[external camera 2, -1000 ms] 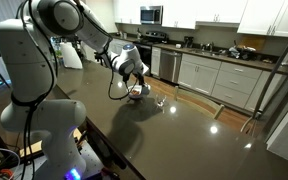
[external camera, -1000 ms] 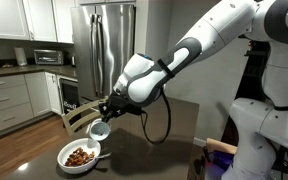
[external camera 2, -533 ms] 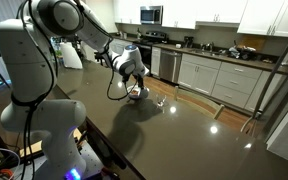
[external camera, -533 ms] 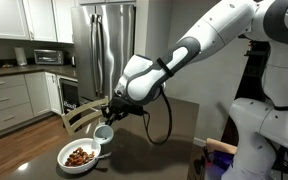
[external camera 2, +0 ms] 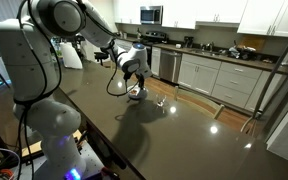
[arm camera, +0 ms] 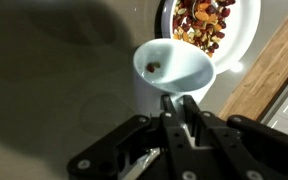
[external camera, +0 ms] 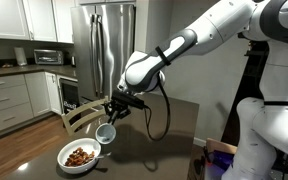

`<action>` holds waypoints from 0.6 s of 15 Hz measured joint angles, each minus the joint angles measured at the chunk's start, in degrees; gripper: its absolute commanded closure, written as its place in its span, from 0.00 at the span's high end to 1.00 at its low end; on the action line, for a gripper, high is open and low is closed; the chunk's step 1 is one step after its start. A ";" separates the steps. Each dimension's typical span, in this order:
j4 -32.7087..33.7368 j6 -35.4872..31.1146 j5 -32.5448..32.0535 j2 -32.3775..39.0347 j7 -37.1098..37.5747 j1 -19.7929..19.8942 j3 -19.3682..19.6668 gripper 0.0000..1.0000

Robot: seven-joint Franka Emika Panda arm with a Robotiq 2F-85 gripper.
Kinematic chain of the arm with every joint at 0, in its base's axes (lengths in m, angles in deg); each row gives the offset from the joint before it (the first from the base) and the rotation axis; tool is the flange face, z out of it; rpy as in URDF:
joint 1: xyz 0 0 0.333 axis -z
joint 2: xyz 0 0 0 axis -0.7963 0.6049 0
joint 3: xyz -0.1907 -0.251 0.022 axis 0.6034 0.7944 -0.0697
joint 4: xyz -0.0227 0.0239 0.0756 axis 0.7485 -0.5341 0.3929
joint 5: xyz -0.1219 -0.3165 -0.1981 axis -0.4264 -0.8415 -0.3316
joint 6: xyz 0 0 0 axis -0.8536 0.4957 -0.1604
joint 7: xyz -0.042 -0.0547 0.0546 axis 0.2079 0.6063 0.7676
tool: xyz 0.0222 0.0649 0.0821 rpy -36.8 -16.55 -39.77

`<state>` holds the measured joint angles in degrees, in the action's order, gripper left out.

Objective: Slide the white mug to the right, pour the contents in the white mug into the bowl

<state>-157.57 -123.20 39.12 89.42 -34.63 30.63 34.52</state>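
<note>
You're working over a dark table point(external camera: 179, 115), with a steel fridge point(external camera: 104, 45) behind it and wooden floor point(arm camera: 274, 75) showing past the edge. Nothing is sitting between the two dishes. Your gripper point(arm camera: 179, 102) is pinching its fingers tight on the handle of the one white mug point(arm camera: 172, 68). It's holding the mug tipped, right beside the one bowl point(external camera: 62, 157). The bowl is carrying a pile of brown and reddish bits, and the mug is showing just one brown piece inside.
</note>
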 measured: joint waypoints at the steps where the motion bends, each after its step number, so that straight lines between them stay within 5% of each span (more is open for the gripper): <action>1: 0.07 -0.01 0.00 0.01 0.00 2.12 -1.75 0.15; 6: 0.07 -0.01 0.00 0.02 0.00 3.43 -3.03 0.15; 7: 0.07 -0.01 0.00 0.02 0.00 3.43 -3.07 0.07; 9: 0.04 -0.01 -0.01 0.07 0.01 4.30 -3.96 0.07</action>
<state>-157.53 -123.21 39.11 89.49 -34.62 34.93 30.56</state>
